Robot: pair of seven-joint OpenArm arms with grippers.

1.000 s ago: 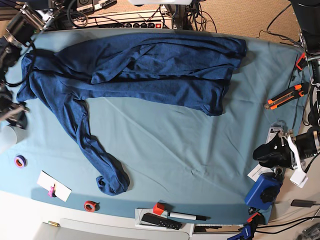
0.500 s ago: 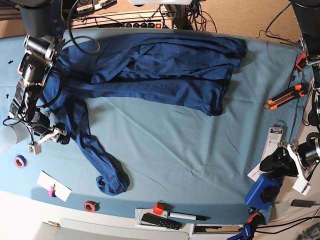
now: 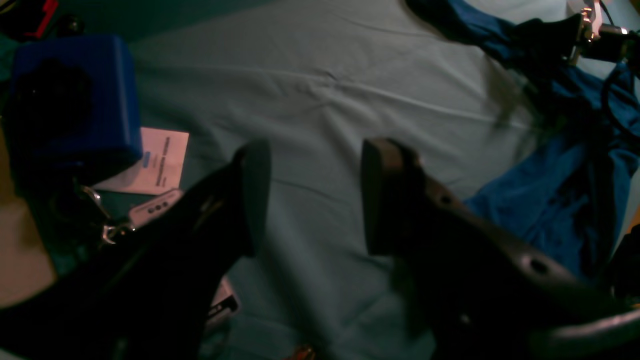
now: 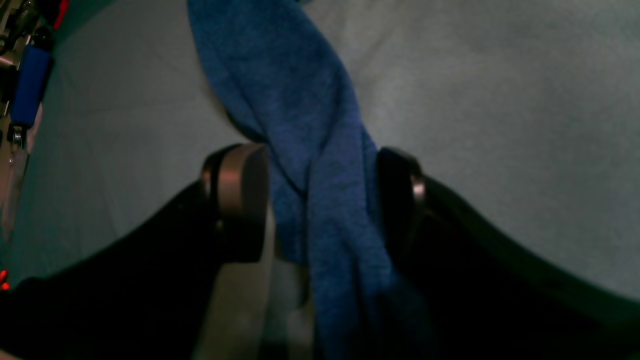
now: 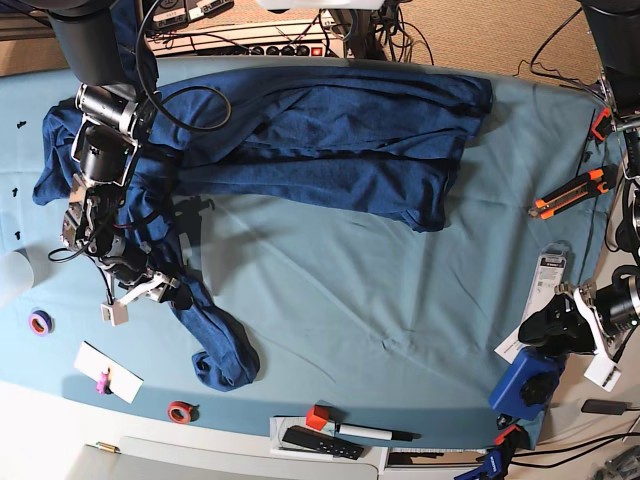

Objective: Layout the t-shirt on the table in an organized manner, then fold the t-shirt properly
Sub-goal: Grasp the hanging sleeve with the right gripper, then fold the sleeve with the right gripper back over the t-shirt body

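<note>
The dark navy t-shirt (image 5: 330, 140) lies crumpled across the far part of the teal table (image 5: 350, 300). A twisted strip of it trails down to the front left. My right gripper (image 5: 165, 290) is at that strip. In the right wrist view the strip (image 4: 300, 100) runs between the two fingers, and my right gripper (image 4: 322, 200) is part open astride it and closing. My left gripper (image 5: 535, 325) hovers at the table's right edge. In the left wrist view my left gripper (image 3: 315, 195) is open over bare cloth, with the shirt (image 3: 550, 200) off to the right.
A blue box (image 5: 525, 385) and a printed card (image 5: 540, 285) lie close to the left gripper, and an orange-black cutter (image 5: 570, 193) lies farther back. Tape rolls (image 5: 40, 322) (image 5: 181, 411), a white note (image 5: 108, 372) and a remote with a marker (image 5: 330, 438) line the front edge.
My right arm swung in from the far left and moved down along the shirt to the trailing strip. The shirt's left part stayed in place. My left gripper drifted slightly toward the front.
</note>
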